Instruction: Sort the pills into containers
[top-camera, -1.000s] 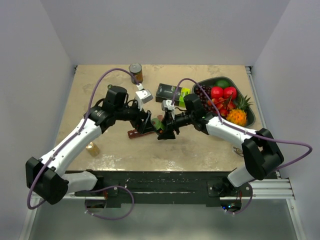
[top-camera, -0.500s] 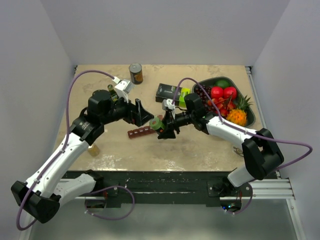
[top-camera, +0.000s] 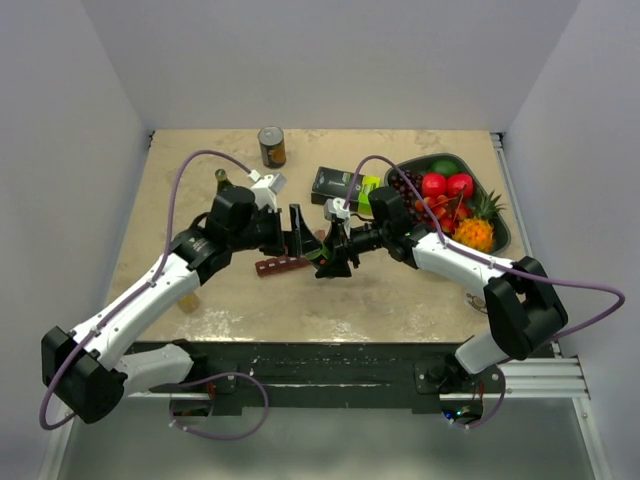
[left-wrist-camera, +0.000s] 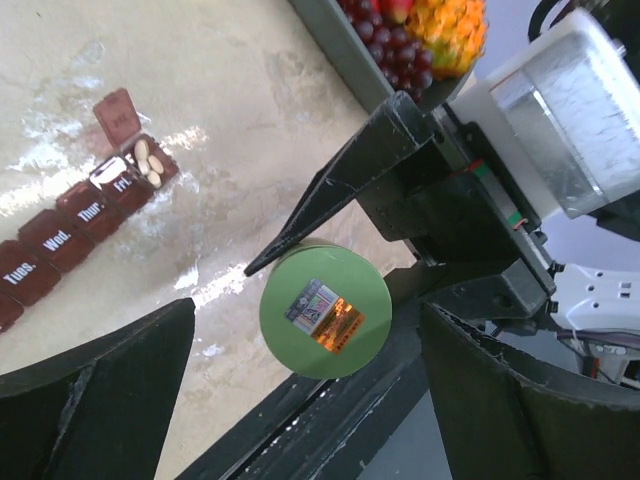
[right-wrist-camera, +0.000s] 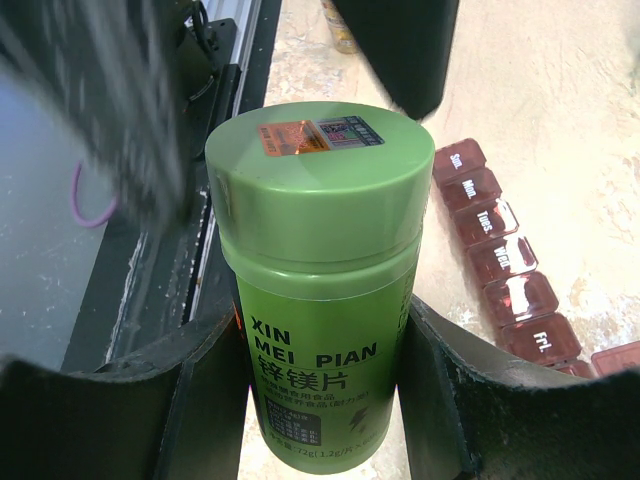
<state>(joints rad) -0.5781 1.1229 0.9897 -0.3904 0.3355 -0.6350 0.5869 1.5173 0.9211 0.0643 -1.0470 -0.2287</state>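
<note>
Beige, mottled tabletop (top-camera: 400, 300) is seen between white walls (top-camera: 300, 60), and the containers (top-camera: 281, 266), one maroon strip of day-labelled compartments, are laid on it near the middle, just below the place where the two arms meet; the strip's long axis is run roughly left to right in the top view, with its right end tucked under the grippers; beside the cell marked Fri., an open compartment (left-wrist-camera: 167, 173) is shown with its flap raised and pale pills (left-wrist-camera: 147, 158) inside, while the other cells that can be read are closed; a green pill bottle (right-wrist-camera: 318, 300) is pinched around its body by the right gripper (top-camera: 328, 255), cap on, and appears to be held clear of the table, slanted with the cap end up and turned toward the left arm; the left gripper (top-camera: 298, 236) is spread wide and nothing is held in it; in its wrist view the round cap (left-wrist-camera: 325, 308) is met face-on between the two fingers, so the bottle's long axis is judged to be nearly in line with that claw's reach; the cap is therefore judged to be the left arm's to close on and twist, the body being steadied by the right; a right finger is seen close beside the cap rim, so fouling there is judged the risk.
</note>
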